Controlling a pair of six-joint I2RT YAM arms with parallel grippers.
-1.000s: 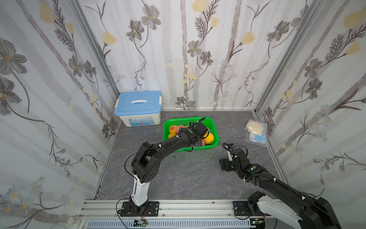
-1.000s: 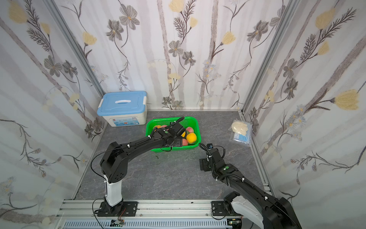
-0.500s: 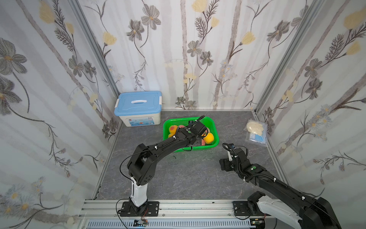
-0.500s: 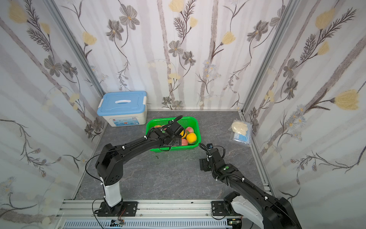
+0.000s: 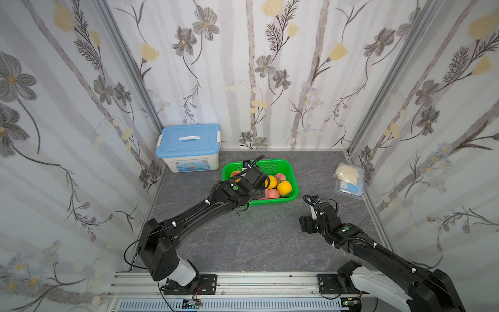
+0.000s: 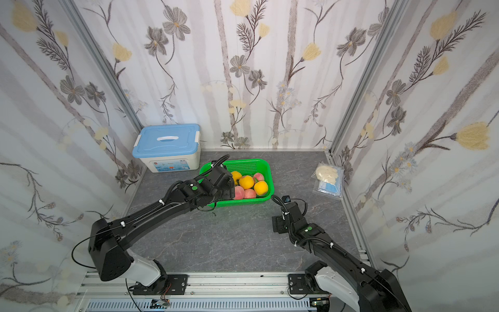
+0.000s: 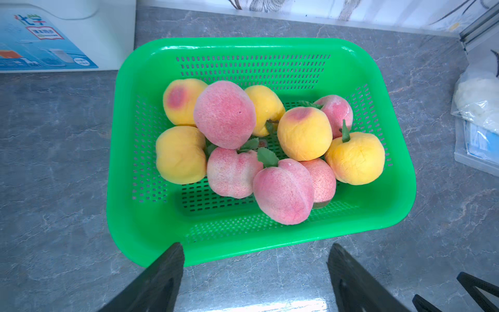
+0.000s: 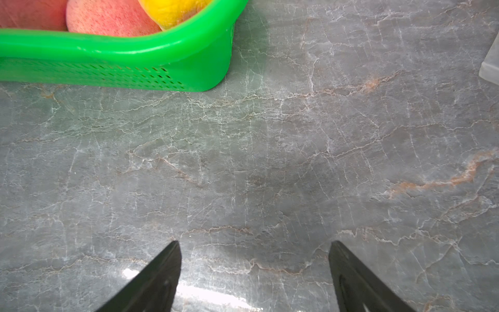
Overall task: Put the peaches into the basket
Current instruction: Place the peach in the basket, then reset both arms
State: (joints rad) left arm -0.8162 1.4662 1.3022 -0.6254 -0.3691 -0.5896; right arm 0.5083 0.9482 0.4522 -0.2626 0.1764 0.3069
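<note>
1. Green plastic, the basket (image 7: 270, 44) stands at the far middle of the grey table (image 8: 270, 162), just right of the blue-lidded box (image 5: 189, 147); all the peaches (image 7: 305, 133) lie inside it.
2. The left gripper (image 7: 255, 245) hovers above the near edge of the basket, its fingers spread wide and holding nothing; the right gripper (image 8: 253, 243) is also spread and empty, low over bare table near the basket's near right corner.
3. I judge the filling done, so the step is to draw the left arm away; better to lift straight up first, because one pink peach (image 7: 224, 113) sits on top of the others and a brush could roll it out.
4. Count: ten peaches, five pink and five yellow; one basket; one box; no peach shows on the table.
</note>
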